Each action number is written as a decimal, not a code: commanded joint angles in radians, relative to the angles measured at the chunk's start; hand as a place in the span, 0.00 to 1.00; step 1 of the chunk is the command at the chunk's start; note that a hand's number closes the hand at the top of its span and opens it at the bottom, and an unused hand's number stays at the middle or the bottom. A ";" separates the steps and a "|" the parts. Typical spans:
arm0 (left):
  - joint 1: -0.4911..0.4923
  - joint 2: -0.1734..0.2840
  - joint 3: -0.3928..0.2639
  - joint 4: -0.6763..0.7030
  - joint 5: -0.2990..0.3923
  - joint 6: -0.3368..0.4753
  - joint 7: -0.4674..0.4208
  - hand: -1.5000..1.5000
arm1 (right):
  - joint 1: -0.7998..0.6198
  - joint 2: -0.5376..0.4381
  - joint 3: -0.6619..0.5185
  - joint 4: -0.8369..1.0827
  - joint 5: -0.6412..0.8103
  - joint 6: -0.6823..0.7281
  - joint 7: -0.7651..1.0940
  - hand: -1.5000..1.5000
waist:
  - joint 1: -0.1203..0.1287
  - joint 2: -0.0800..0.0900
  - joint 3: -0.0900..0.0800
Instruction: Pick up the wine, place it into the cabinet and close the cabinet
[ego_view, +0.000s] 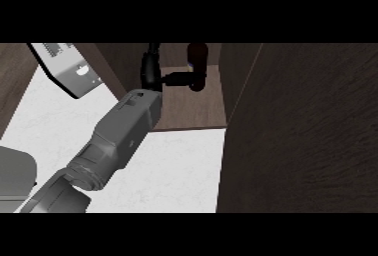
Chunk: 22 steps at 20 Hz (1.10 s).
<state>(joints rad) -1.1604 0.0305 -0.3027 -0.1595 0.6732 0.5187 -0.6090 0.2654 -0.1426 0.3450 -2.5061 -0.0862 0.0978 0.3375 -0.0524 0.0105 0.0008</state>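
The dark wine bottle (197, 62) stands upright inside the open wooden cabinet (193, 111), on its brown shelf near the back. My left hand (151, 67) reaches into the cabinet from the lower left at the end of its grey forearm. The hand sits just left of the bottle, and its thumb and curled fingers run across to the bottle's lower body and close on it. The bottle's base is partly hidden by them. The right hand does not show.
The open cabinet door (303, 130) fills the right side as a tall dark panel. A light grey appliance (68, 70) stands at the upper left on the white counter (177, 170). A grey block (15, 180) sits at the lower left edge.
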 joint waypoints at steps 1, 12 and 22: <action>0.052 0.047 0.010 -0.059 -0.001 -0.115 -0.036 0.00 | 0.070 -0.019 0.006 -0.206 -0.050 -0.010 0.079 0.00 | 0.030 -0.014 -0.002; 0.121 0.008 0.017 -0.281 -0.011 -0.109 0.004 0.00 | 0.058 -0.013 -0.015 -0.181 -0.048 -0.019 0.062 0.00 | 0.057 -0.020 -0.001; 0.420 -0.022 -0.111 -0.651 -0.065 -0.046 0.052 0.00 | 0.082 -0.019 0.059 -0.207 0.010 -0.051 0.098 0.00 | 0.079 -0.037 -0.001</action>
<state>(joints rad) -0.8631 0.0333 -0.3524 -0.6773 0.6320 0.4494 -0.5697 0.2849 -0.1407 0.3690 -2.5103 -0.0766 0.0571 0.3493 0.0158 -0.0167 -0.0001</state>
